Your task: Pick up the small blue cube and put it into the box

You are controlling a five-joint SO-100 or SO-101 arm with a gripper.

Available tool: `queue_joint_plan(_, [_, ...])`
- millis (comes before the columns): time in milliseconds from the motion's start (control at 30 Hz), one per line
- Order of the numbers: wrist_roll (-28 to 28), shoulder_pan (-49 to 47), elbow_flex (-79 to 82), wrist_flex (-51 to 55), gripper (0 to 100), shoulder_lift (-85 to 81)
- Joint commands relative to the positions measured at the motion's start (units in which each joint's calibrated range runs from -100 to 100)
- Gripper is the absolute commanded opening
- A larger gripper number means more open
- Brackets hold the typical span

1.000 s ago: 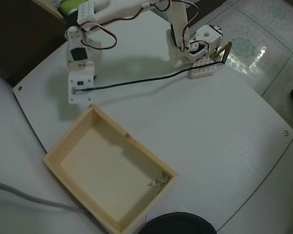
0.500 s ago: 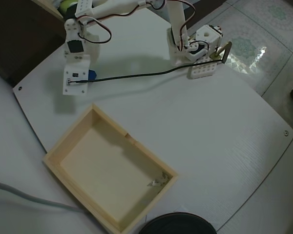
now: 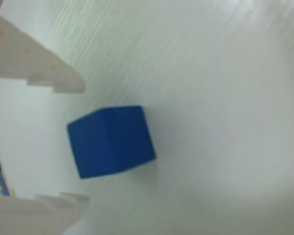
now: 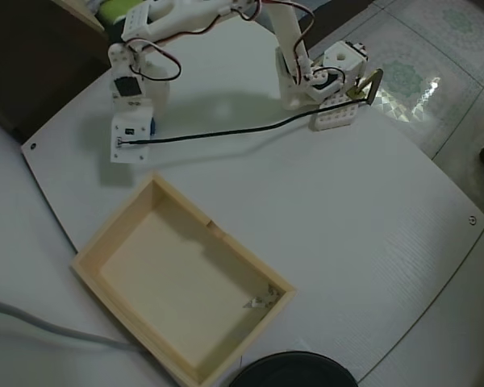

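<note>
White worktop (image 4: 323, 210), faintly grained, meets patterned floor tiles (image 4: 436, 48) at the overhead view's upper right. On it the gripper (image 3: 81, 144) stands spread around the small blue cube (image 3: 111, 140) (plain, matte, untouched by either finger), near the pale wooden box (image 4: 113, 230).

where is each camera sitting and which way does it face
Wrist view: rides on the arm, looks down at the table; the blue cube lies between the open end effector fingers.
Overhead view: fixed above, looking down on table, box, whole arm.
Shared: the cube, a blue sliver beside the end effector.
</note>
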Motion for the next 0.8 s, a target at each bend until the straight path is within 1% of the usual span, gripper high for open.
queue_joint_plan(0, [-0.3,-0.3,-1.1,-0.7,21,-0.4])
queue_joint_plan(767, [-0.2,-1.9,-0.2,-0.7,20,0.0])
